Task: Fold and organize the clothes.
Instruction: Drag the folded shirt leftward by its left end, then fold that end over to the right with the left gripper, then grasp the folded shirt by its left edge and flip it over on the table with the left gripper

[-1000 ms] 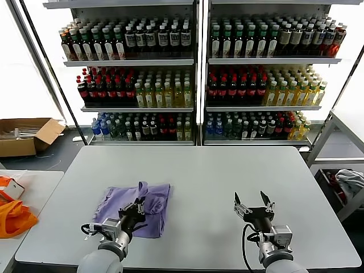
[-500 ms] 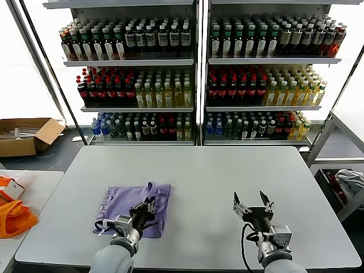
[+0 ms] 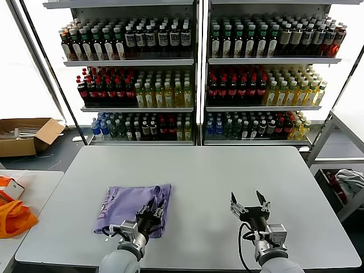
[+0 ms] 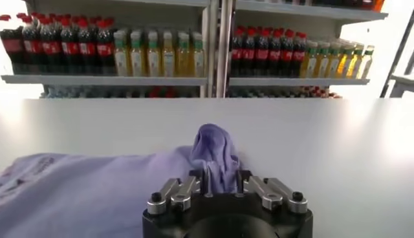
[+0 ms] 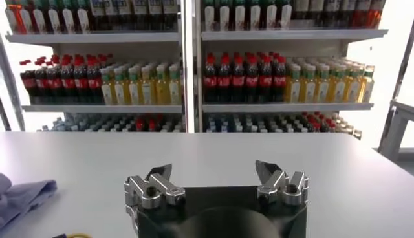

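The lavender T-shirt [image 3: 128,202] lies folded into a rough rectangle on the front left of the grey table [image 3: 216,176]. My left gripper [image 3: 149,215] sits at the shirt's near right edge. In the left wrist view its jaws [image 4: 218,178] stand partly apart, open, and a raised bunch of the shirt [image 4: 213,145] stands up between the fingers. The rest of the shirt [image 4: 97,187] spreads flat to one side. My right gripper [image 3: 247,200] hovers open over bare table at the front right, nothing between its fingers [image 5: 208,171]. A corner of the shirt [image 5: 22,194] shows far off in the right wrist view.
Drink shelves [image 3: 196,74] fill the background beyond the table's far edge. An orange bag [image 3: 14,219] lies on a side table at the left, with a cardboard box [image 3: 25,135] on the floor behind. A whitish cloth bundle [image 3: 350,181] rests on a rack at the right.
My left gripper carried the shirt's fold rightward and nearer the front edge, and the shirt now lies flatter. Its jaws have parted from shut. The right gripper drifted slightly left and nearer.
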Controlling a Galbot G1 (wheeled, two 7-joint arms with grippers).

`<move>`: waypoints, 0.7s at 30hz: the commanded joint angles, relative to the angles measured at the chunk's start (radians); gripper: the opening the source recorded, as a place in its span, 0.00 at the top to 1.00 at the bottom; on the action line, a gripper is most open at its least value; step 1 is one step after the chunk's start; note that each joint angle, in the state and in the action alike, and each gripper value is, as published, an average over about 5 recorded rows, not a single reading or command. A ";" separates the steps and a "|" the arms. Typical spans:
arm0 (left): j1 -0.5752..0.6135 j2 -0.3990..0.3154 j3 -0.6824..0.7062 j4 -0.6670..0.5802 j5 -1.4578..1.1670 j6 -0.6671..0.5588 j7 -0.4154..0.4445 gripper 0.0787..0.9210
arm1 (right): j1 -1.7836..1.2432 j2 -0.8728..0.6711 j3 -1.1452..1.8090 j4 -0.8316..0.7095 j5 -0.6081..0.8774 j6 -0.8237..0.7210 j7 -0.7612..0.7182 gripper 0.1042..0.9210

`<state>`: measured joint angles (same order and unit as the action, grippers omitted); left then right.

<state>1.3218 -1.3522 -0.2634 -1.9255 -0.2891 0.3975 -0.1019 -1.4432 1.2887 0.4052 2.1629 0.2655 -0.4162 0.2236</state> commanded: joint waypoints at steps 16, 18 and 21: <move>0.049 0.163 -0.402 -0.168 -0.222 -0.030 -0.070 0.13 | 0.043 -0.033 -0.058 -0.036 -0.001 0.013 0.000 0.12; 0.084 0.196 -0.445 -0.147 -0.157 -0.020 -0.036 0.12 | 0.049 -0.036 -0.065 -0.037 -0.002 0.012 0.000 0.12; 0.113 0.210 -0.475 -0.129 -0.146 -0.002 0.000 0.12 | 0.052 -0.036 -0.076 -0.042 -0.006 0.013 0.000 0.12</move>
<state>1.3637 -1.2537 -0.5282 -2.0959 -0.5789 0.3802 -0.1637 -1.3988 1.2564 0.3459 2.1262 0.2593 -0.4035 0.2236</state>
